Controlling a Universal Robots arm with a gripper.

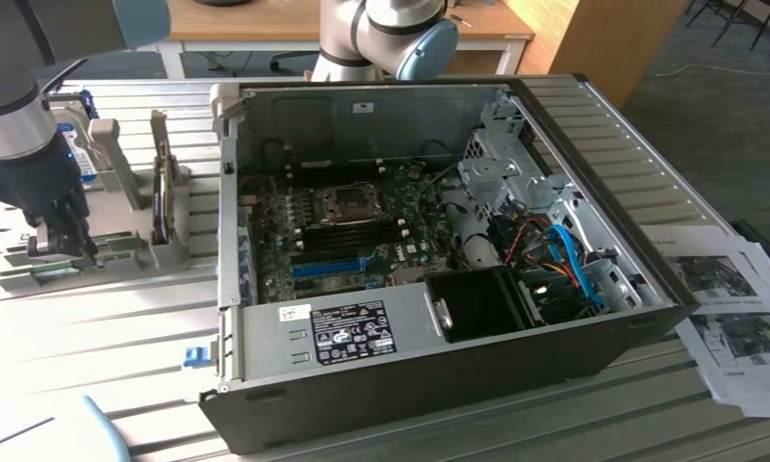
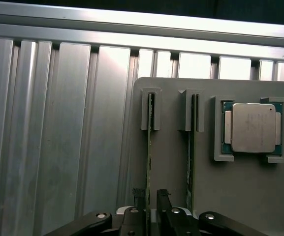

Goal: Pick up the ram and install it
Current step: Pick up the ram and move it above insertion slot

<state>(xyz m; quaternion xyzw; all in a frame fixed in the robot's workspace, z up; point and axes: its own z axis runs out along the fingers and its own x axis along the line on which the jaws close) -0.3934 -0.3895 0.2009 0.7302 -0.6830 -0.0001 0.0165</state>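
The ram (image 2: 149, 147) is a thin green stick standing on edge in a slot of the grey holder plate (image 2: 171, 162). A second stick like it (image 2: 191, 147) stands in the neighbouring slot. My gripper (image 2: 150, 192) is open, low over the first stick, with one dark finger (image 2: 139, 195) on each side of its edge. Whether the pads touch the stick I cannot tell. In the exterior view my gripper (image 1: 62, 241) hangs over the grey holder (image 1: 115, 255) on that view's left, beside the open computer case (image 1: 423, 260).
A silver CPU (image 2: 251, 128) lies in a pocket of the holder plate. Inside the case, the motherboard shows a CPU socket (image 1: 350, 200), dark memory slots (image 1: 359, 231) and a blue slot (image 1: 327, 267). A hard drive (image 1: 84, 144) stands behind the holder. Papers (image 1: 731, 318) lie on the exterior view's right.
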